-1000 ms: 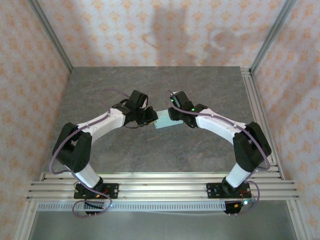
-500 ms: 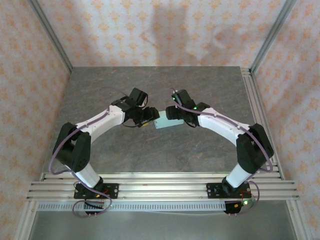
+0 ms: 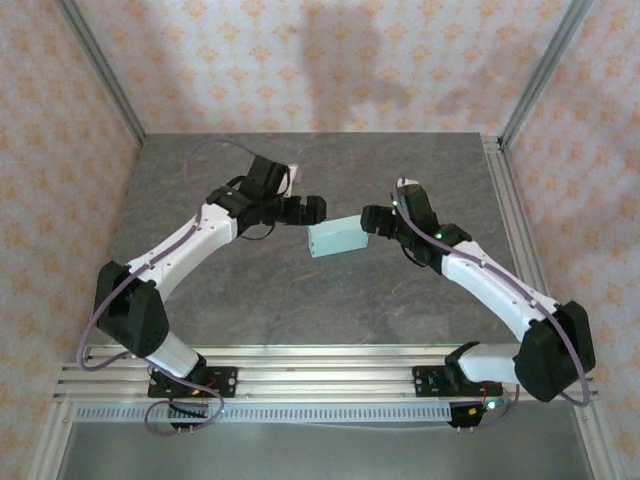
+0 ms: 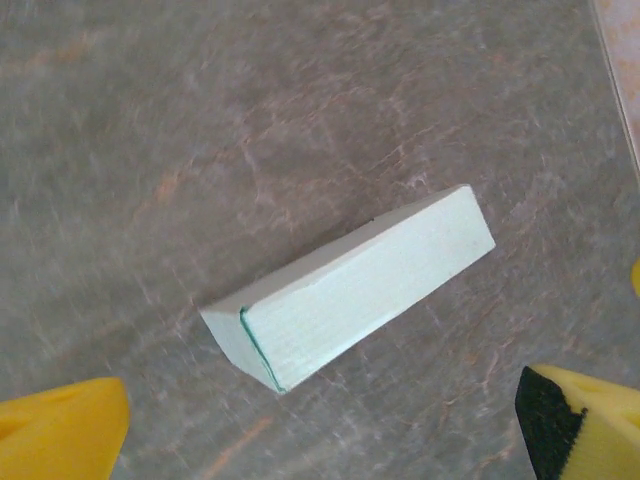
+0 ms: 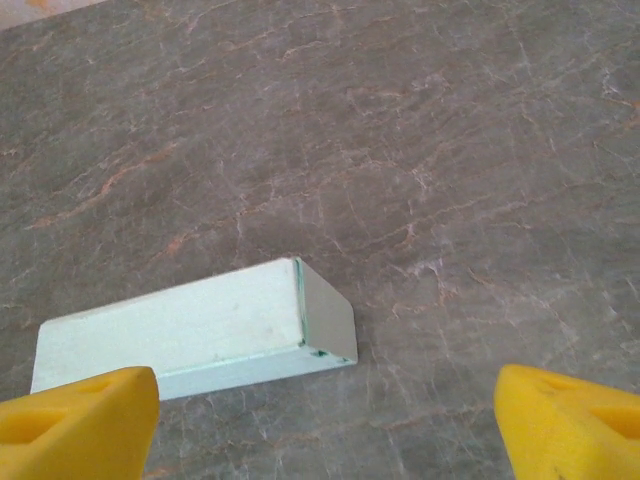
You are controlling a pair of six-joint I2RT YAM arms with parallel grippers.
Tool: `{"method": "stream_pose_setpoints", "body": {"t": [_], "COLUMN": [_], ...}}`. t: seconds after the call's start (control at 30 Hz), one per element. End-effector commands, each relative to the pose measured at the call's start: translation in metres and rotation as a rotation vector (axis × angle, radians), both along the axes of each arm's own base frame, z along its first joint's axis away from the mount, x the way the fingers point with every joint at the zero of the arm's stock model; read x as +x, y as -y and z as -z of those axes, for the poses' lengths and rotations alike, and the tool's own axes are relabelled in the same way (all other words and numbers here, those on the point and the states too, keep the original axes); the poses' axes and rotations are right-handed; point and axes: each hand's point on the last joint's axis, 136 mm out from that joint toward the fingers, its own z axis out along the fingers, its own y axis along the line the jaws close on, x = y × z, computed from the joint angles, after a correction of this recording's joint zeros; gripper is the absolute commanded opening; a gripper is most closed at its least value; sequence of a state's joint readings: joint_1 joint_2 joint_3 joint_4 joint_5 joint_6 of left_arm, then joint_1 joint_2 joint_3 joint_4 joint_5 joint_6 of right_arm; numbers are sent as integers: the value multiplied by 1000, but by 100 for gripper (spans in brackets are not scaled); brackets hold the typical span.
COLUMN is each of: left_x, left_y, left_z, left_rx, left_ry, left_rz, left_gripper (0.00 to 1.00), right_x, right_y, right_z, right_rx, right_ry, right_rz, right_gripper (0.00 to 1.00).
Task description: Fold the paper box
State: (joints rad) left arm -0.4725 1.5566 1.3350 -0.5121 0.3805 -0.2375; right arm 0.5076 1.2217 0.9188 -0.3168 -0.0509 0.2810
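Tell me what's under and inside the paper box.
The paper box rests on the grey table; the patch beneath is covered. Its visible faces are closed, so the inside is hidden.

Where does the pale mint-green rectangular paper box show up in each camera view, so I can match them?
Top external: the pale mint-green rectangular paper box lies near the middle of the table, slightly right of centre.
Left wrist: the box lies diagonally across mid-frame.
Right wrist: the box is at lower left, its closed end facing right.
Shared landmark: the grey veined table top it rests on.
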Motion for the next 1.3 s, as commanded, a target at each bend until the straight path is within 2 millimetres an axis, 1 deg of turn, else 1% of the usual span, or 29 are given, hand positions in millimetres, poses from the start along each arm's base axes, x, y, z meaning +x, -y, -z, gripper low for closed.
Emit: {"method": "stream_pose_setpoints", "body": {"t": [0.0,0.07,0.17,0.2,0.27,0.37,0.53,0.6,0.63,0.73,0.77,0.83,0.9,1.0,1.1,1.2,1.27], "left_x": [4,2,-1,0,1,6,11,12,12,13,13,14,14,13,12,14,17], "left_y": [14,21,31,33,35,39,54,56,58,59,59,59,59,58,54,49,41], "left_z": [-19,-15,-16,-18,-13,2,36,44,58,71,74,81,86,90,88,84,81], "left_rx": [135,161,174,185,225,346,493,509,514,534,543,566,593,634,664,717,768], "left_ry": [208,239,258,269,268,251,196,174,140,111,103,88,77,76,77,108,127], "left_rz": [267,364,479,505,557,605,683,699,718,729,732,734,736,737,724,691,647], "left_gripper": [100,100,100,100,99,98,98,98,97,94,92,84,80,69,55,49,40], "right_x": [-13,-18,-25,-27,-30,-31,-33,-35,-36,-40,-41,-42,-43,-44,-44,-44,-44], "right_y": [16,21,27,29,32,35,33,34,36,39,40,41,42,43,42,43,43], "right_z": [-5,-6,-6,-6,-7,-8,-9,-9,-10,-10,-10,-10,-10,-10,-9,-8,-7], "right_rx": [-11,-18,-25,-28,-26,-10,27,25,24,17,17,17,19,19,18,17,15], "right_ry": [6,7,6,4,6,9,-2,-1,1,4,5,5,6,7,6,6,5], "right_rz": [38,45,54,57,67,92,104,107,110,116,117,119,120,123,121,121,120], "right_gripper": [87,87,87,87,87,86,86,86,86,86,86,86,86,86,86,86,86]}}
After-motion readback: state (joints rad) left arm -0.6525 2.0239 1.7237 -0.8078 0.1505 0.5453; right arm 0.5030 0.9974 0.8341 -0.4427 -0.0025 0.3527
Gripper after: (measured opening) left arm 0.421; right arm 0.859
